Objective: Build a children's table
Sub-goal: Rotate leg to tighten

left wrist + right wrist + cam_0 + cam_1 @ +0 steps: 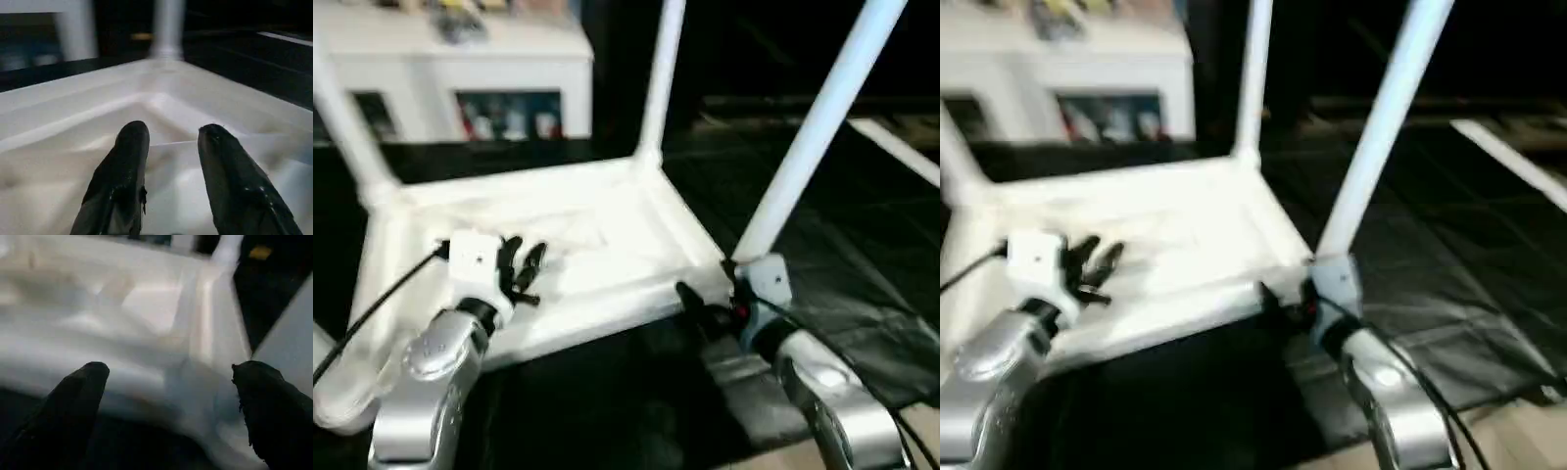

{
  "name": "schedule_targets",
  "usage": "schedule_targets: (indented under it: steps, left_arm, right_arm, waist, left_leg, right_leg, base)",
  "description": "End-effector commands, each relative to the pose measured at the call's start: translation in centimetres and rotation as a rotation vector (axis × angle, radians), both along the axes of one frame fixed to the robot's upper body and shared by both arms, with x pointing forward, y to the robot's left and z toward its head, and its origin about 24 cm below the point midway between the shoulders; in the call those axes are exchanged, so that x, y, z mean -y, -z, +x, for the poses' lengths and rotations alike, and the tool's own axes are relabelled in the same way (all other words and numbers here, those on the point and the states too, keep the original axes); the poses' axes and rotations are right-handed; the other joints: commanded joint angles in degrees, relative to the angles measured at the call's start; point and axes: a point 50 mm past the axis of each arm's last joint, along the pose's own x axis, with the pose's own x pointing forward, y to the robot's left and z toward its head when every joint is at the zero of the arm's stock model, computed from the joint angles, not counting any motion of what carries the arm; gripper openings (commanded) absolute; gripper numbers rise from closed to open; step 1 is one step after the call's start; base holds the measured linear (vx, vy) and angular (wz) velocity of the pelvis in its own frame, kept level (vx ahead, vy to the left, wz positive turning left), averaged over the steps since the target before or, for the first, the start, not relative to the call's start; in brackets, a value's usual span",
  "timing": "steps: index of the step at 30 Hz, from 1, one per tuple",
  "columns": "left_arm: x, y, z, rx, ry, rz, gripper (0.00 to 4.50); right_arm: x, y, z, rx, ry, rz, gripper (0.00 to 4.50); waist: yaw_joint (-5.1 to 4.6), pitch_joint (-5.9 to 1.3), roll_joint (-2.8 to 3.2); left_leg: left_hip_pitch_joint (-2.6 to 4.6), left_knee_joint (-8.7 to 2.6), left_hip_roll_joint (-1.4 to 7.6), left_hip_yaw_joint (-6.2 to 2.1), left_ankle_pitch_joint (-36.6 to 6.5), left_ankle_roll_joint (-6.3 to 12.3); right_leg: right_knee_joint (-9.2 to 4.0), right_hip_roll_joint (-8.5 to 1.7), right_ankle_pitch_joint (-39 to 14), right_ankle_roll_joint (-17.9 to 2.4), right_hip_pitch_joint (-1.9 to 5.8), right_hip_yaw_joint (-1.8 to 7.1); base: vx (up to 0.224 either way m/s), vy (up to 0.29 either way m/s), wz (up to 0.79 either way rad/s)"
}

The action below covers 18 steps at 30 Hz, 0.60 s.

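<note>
Under the left gripper [524, 262], table [607, 211]

Head pair: looking forward and down over both forearms, slightly offset sideways, sharing the upturned table top [558, 235] and its raised legs. Left wrist: close, low over the ribbed underside, sighting along the left pincer [168, 139] toward a far corner leg [167, 29]. Right wrist: very close, facing the near corner between the right pincer [171, 374] fingers.
</note>
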Motion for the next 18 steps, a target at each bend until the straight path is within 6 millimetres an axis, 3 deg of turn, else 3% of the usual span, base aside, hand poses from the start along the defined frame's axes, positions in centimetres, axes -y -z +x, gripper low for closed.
schedule_targets:
  steps: [1, 2, 3, 4, 5, 7, 10, 12, 13, 14, 15, 16, 17, 18]
  left_arm:
    - [0.6, -0.4, -0.2, 0.017, 0.098, 0.005, 1.88]
    - [0.7, -0.5, -0.3, 0.008, 0.137, 0.006, 1.88]
    - [0.8, -0.5, -0.3, -0.001, 0.175, 0.015, 1.88]
    - [1.0, -0.6, -0.3, -0.019, 0.242, 0.03, 1.88]
    - [1.2, -0.6, -0.3, -0.034, 0.3, 0.047, 1.88]
    - [1.7, -0.6, -0.3, -0.066, 0.42, 0.079, 1.88]
    - [2.6, -0.5, 0.0, -0.104, 0.57, 0.138, 1.88]
    - [3.4, -0.4, 0.4, -0.134, 0.654, 0.175, 1.88]
    - [3.6, -0.4, 0.6, -0.145, 0.673, 0.18, 1.88]
    - [4.0, -0.3, 1.0, -0.181, 0.688, 0.174, 1.88]
    - [4.5, -0.3, 1.5, -0.218, 0.7, 0.171, 2.15]
    - [4.6, -0.3, 1.7, -0.223, 0.703, 0.174, 2.22]
    - [4.9, -0.3, 1.9, -0.231, 0.718, 0.18, 2.22]
    - [4.9, -0.4, 1.9, -0.233, 0.724, 0.18, 2.22]
  right_arm:
    - [0.0, 0.6, -0.2, -0.017, -0.04, 0.0, 4.5]
    - [0.1, 0.7, -0.3, -0.019, -0.054, 0.001, 4.5]
    - [0.2, 0.9, -0.3, -0.025, -0.065, 0.002, 4.5]
    - [0.5, 1.3, -0.2, -0.037, -0.081, 0.0, 4.5]
    - [0.7, 1.6, -0.1, -0.042, -0.092, -0.001, 4.5]
    - [1.1, 2.2, 0.2, -0.053, -0.105, -0.002, 4.5]
    - [1.6, 3.1, 0.8, -0.064, -0.114, -0.018, 4.5]
    - [2.0, 4.1, 1.3, -0.077, -0.111, -0.037, 4.5]
    - [2.2, 4.4, 1.5, -0.08, -0.11, -0.042, 4.5]
    - [2.6, 4.9, 1.9, -0.092, -0.099, -0.05, 4.5]
    - [3.0, 5.6, 2.3, -0.106, -0.086, -0.059, 4.5]
    - [3.2, 5.8, 2.4, -0.111, -0.083, -0.061, 4.5]
    - [3.6, 6.2, 2.6, -0.118, -0.077, -0.066, 4.5]
    - [3.7, 6.2, 2.7, -0.12, -0.075, -0.067, 4.5]
  waist:
    - [0.9, -2.44, -0.64]
    - [1.2, -2.57, -0.47]
    - [1.15, -2.54, -0.25]
    - [0.96, -2.22, 0.55]
    - [0.74, -1.91, 0.76]
    - [0.44, -1.38, 0.89]
    - [0.44, -1.11, 0.89]
    - [0.31, -0.76, 0.95]
    - [0.28, -0.76, 0.74]
    - [0.19, -0.8, 0.85]
    - [0.05, -0.94, 0.85]
    - [0.06, -0.98, 1.03]
    - [-0.05, -1.06, 0.75]
    - [-0.06, -1.19, 0.96]
  left_leg:
    - [-0.16, -3.3, 3.22, -0.66, 21.9, 10.5]
    - [-0.13, -4.74, 4.29, -0.46, 9.9, 6.96]
    - [-0.01, -5.19, 4.67, -0.46, 7.0, 5.9]
    - [0.35, -5.86, 5.43, -0.23, 3.7, 5.07]
    - [0.62, -6.19, 6.14, 0.07, 0.9, 4.45]
    - [0.86, -7.02, 6.68, 0.49, -7.7, 3.35]
    - [1.19, -7.4, 6.92, 1.48, -14.6, 0.84]
    - [1.2, -7.67, 6.9, 2.11, -18.3, -1.55]
    - [1.05, -7.73, 6.96, 2.21, -19.5, -2.77]
    - [1.11, -7.65, 6.97, 2.32, -19.9, -3.21]
    - [1.23, -7.5, 6.83, 2.43, -19.7, -3.56]
    - [1.07, -7.5, 6.87, 2.45, -19.0, -3.55]
    - [0.52, -7.61, 6.92, 2.47, -17.4, -3.0]
    - [0.55, -7.55, 6.85, 2.6, -16.4, -2.33]
  right_leg:
    - [-5.05, -5.03, 20.7, -3.3, 2.08, 2.88]
    - [-5.0, -4.7, 16.9, -6.4, 2.96, 2.2]
    - [-4.83, -4.41, 15.6, -8.4, 3.09, 1.89]
    - [-4.72, -3.77, 13.7, -12.8, 2.68, 1.52]
    - [-4.65, -3.12, 11.9, -16.1, 2.23, 1.13]
    - [-4.97, -2.95, 3.8, -18.7, 1.78, 1.02]
    - [-5.63, -2.99, -5.3, -18.4, 1.19, 1.08]
    - [-6.18, -3.1, -12.3, -16.7, 0.55, 1.16]
    - [-6.41, -3.29, -15.4, -15.4, 0.65, 1.23]
    - [-6.41, -3.39, -16.3, -15.0, 0.41, 1.31]
    - [-6.49, -3.33, -16.8, -15.0, 0.16, 1.32]
    - [-6.5, -3.41, -16.1, -15.0, 0.32, 1.39]
    - [-6.4, -3.36, -14.2, -15.1, 0.74, 1.34]
    - [-6.39, -3.37, -13.4, -15.3, 0.71, 1.25]
  base:
    - [0.0, 0.0, 0.0]
    - [-0.008, -0.053, -0.01]
    - [-0.008, -0.053, -0.01]
    - [0.0, 0.0, 0.0]
    - [0.0, 0.0, 0.0]
    - [-0.028, -0.004, 0.01]
    - [-0.068, 0.001, 0.04]
    - [-0.074, 0.008, 0.02]
    - [-0.07, 0.016, -0.03]
    - [-0.063, 0.015, -0.03]
    - [-0.063, 0.015, -0.03]
    - [0.0, 0.0, 0.0]
    - [0.0, 0.0, 0.0]
    - [0.0, 0.0, 0.0]
